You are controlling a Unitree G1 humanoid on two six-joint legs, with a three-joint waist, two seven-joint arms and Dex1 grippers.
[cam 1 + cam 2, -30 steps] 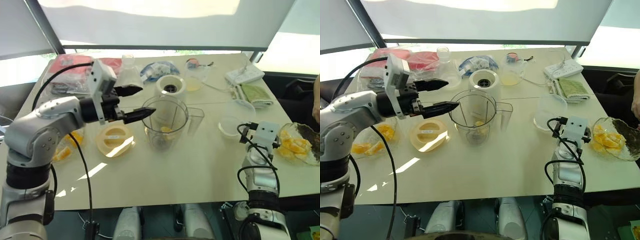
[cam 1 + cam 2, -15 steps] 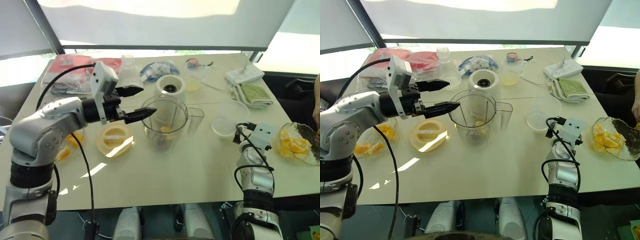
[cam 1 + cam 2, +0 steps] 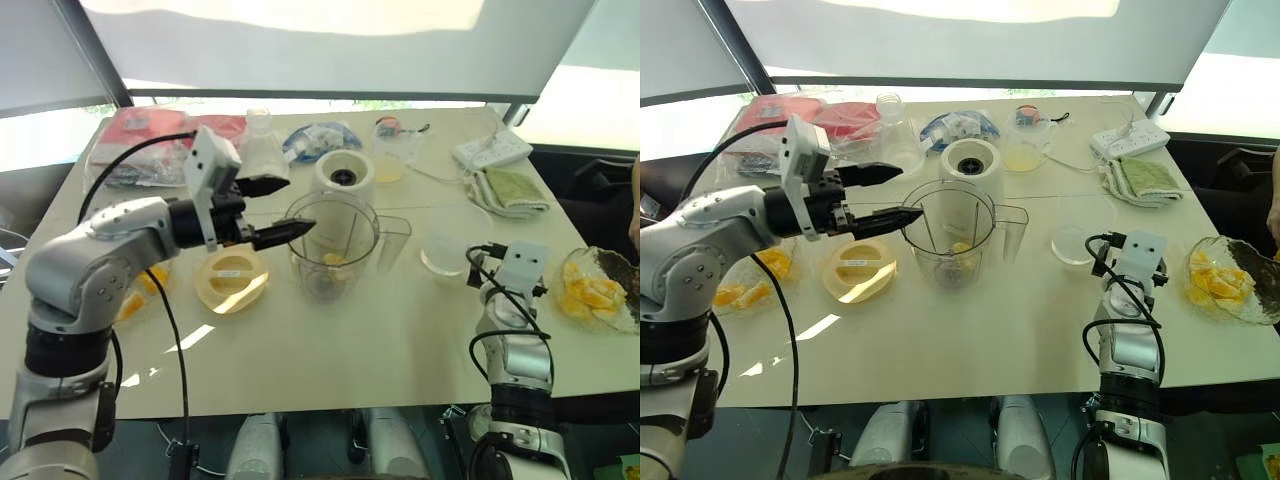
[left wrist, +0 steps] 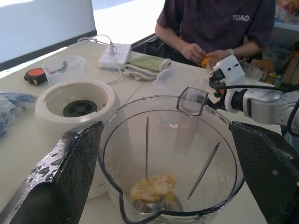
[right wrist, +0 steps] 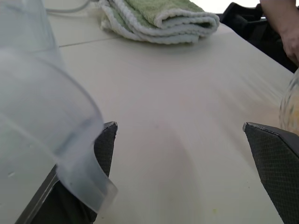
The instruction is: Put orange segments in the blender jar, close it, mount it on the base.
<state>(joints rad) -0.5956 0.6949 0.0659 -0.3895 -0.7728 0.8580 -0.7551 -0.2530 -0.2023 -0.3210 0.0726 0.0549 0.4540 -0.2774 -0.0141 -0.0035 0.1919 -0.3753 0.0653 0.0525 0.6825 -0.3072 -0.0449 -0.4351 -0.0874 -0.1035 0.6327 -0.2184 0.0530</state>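
While its two black fingers stand spread wide with nothing between them, the left gripper point(image 3: 282, 208) hangs level just over the near rim of the blender jar point(image 3: 332, 245), one fingertip reaching over the mouth. That placing reads as a drop position: a piece let go there would fall straight down to the blade hub, where a piece of orange already lies. The left arm is raised and bent, forearm running across the table toward the jar.

Beyond the jar, touching or nearly so, stands the base point(image 3: 343, 177), its dark socket bare, so mounting is not yet done. Beside the jar on the robot's left lies a pale yellow lid point(image 3: 232, 279), flat on the table point(image 3: 380, 330), so the jar is uncovered.

Low by the table's right edge, the right gripper point(image 5: 180, 140) also stands wide and empty, pointing slightly downward over bare tabletop. A glass bowl of orange pieces point(image 3: 598, 294) sits just past it to the right, likely the next supply.
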